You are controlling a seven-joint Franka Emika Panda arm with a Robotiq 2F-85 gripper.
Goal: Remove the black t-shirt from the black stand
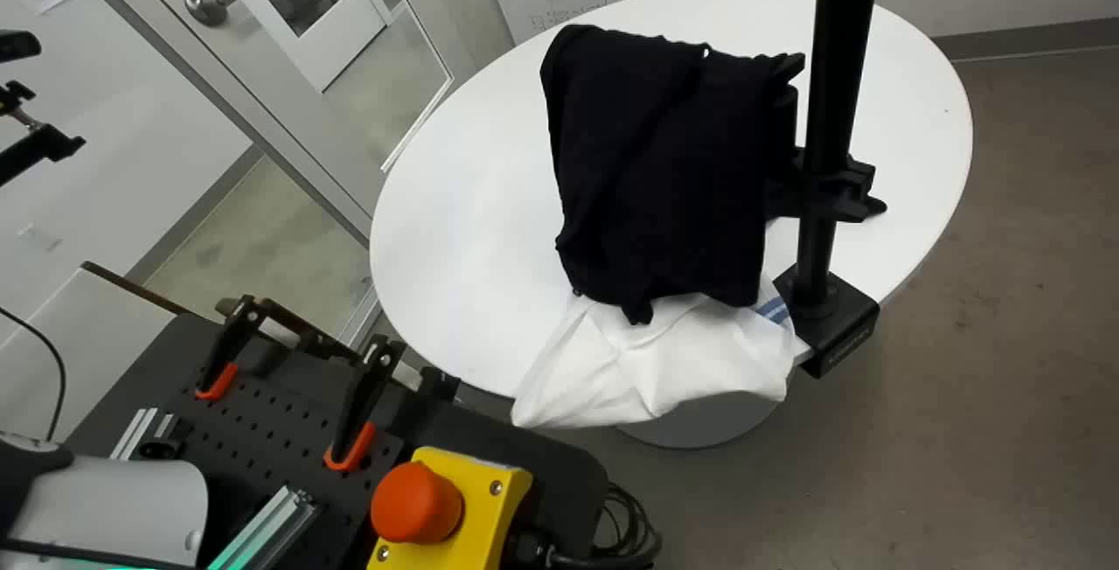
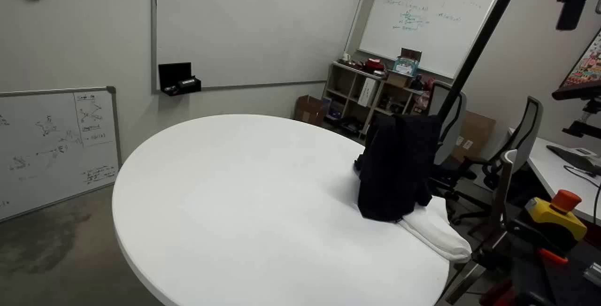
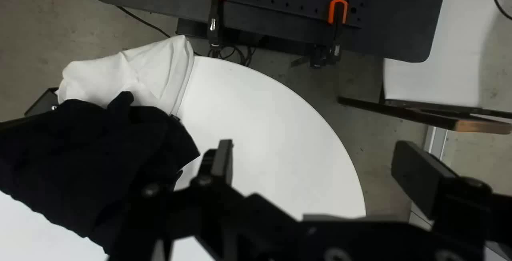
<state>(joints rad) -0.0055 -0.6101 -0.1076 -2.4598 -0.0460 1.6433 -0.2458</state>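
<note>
The black t-shirt (image 1: pixel 664 159) hangs draped over a holder on the black stand (image 1: pixel 835 89), above the round white table. The shirt also shows in an exterior view (image 2: pixel 399 170) and at the left of the wrist view (image 3: pixel 84 149). It hides most of the holder under it. The stand's pole also shows in an exterior view (image 2: pixel 486 38); its base shows in the wrist view (image 3: pixel 42 103). My gripper (image 3: pixel 314 153) is open with nothing between its fingers. It is high above the table edge, beside the shirt; its left finger overlaps the shirt's side in the wrist view.
A white cloth (image 1: pixel 664 369) with a blue stripe lies under the shirt and hangs over the edge of the table (image 1: pixel 455 229). A dark workbench with orange-tipped clamps (image 1: pixel 358 413) and a yellow emergency-stop box (image 1: pixel 489 509) stands near. A chair (image 3: pixel 436 119) is beside the table.
</note>
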